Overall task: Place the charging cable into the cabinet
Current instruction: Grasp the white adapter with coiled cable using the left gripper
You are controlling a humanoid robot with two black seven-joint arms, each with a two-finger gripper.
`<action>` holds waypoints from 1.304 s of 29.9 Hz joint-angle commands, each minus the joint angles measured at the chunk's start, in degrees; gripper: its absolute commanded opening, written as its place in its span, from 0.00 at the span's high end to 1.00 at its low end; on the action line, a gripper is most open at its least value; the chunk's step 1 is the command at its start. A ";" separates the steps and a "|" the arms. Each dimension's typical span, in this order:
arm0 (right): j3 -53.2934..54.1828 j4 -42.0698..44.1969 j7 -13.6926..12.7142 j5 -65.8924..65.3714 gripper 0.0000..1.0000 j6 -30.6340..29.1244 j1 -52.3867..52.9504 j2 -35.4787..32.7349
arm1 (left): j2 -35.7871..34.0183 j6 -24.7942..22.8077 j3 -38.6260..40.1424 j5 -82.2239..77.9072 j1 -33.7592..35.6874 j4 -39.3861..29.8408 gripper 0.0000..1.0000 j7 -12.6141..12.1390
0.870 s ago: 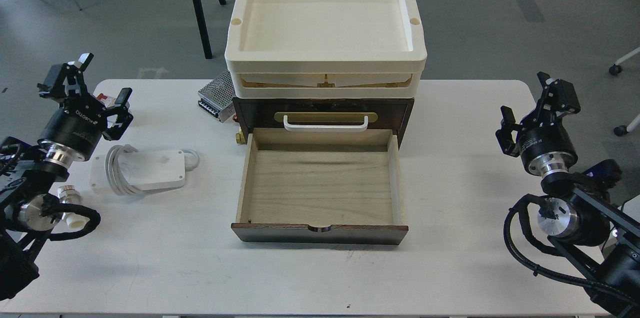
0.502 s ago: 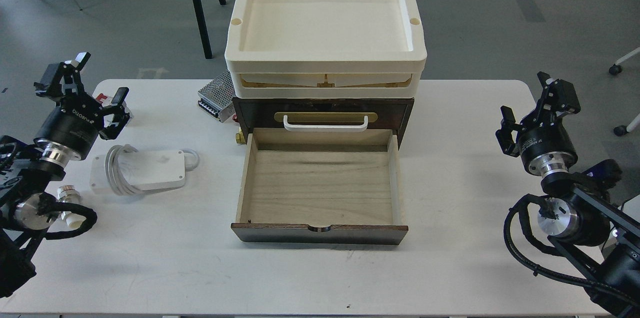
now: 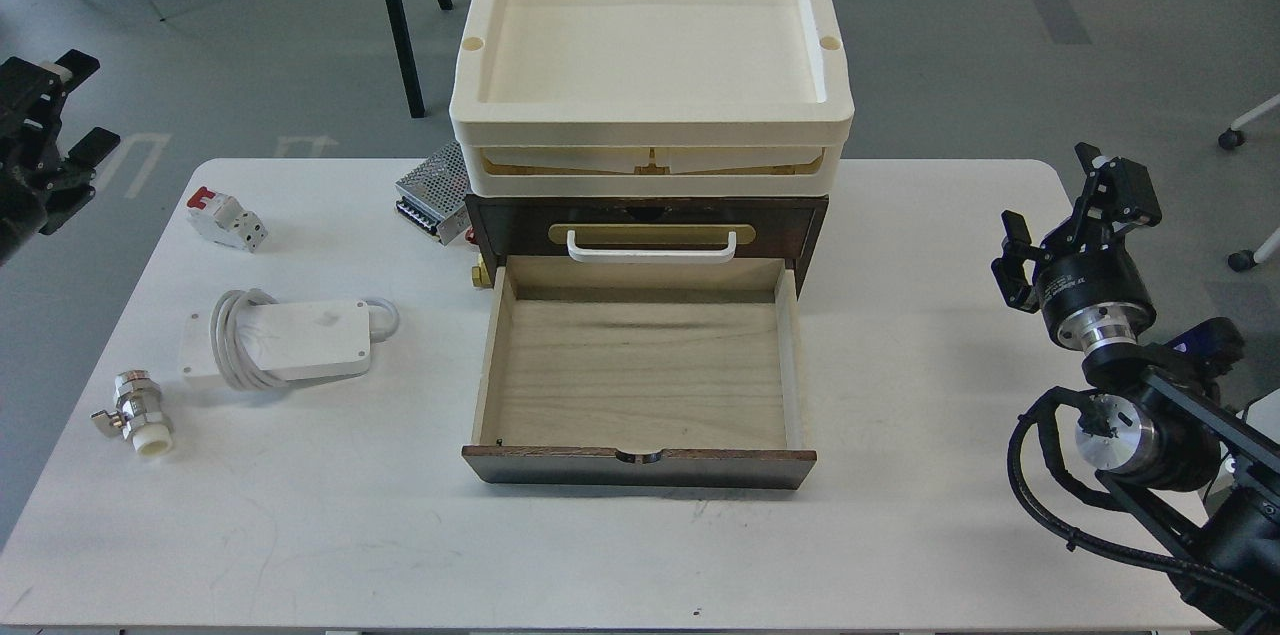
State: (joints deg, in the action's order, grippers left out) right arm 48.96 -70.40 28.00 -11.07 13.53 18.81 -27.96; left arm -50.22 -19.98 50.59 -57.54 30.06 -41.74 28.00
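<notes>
A white bench (image 3: 900, 515) seen from above. At its middle, toward the far edge, stands a dark brown wooden cabinet (image 3: 810, 220) with cream plastic trays (image 3: 650, 115) stacked on top. Its pale wood drawer (image 3: 640, 365) is pulled fully open toward the near edge and holds nothing. The charging cable (image 3: 285, 340), a flat white adapter brick with its cord coiled around the left end, lies on the bench left of the drawer, apart from it. Near the far left corner sits a small white-and-red breaker block (image 3: 227, 219); near the left edge, a metal valve fitting (image 3: 138, 412). A perforated silver power supply box (image 3: 432, 190) rests beside the cabinet's far left corner. The left gripper (image 3: 55, 125) hangs off the left edge, fingers spread, holding nothing. The right gripper (image 3: 1070, 205) hovers near the right edge, fingers spread and empty.
</notes>
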 commanded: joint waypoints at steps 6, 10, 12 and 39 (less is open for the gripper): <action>-0.01 0.00 0.00 0.00 0.01 -0.09 0.00 0.01 | -4.96 0.39 -2.15 -24.96 1.93 -2.19 0.00 0.00; -0.01 0.00 0.00 0.00 0.01 -0.18 0.00 0.01 | -8.57 1.35 -8.65 -29.55 2.11 -6.24 0.00 0.00; -0.01 0.00 0.00 0.00 0.01 -0.18 0.00 0.01 | -8.67 3.19 -11.38 -31.83 2.29 -6.69 0.01 0.00; -0.01 0.00 0.00 0.00 0.01 -0.18 0.00 0.01 | 4.60 19.19 -28.44 -39.23 1.50 1.57 0.01 0.00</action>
State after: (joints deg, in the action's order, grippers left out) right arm 48.96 -70.40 28.00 -11.07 13.35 18.81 -27.96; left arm -47.44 -1.37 22.23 -96.73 31.69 -41.64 28.00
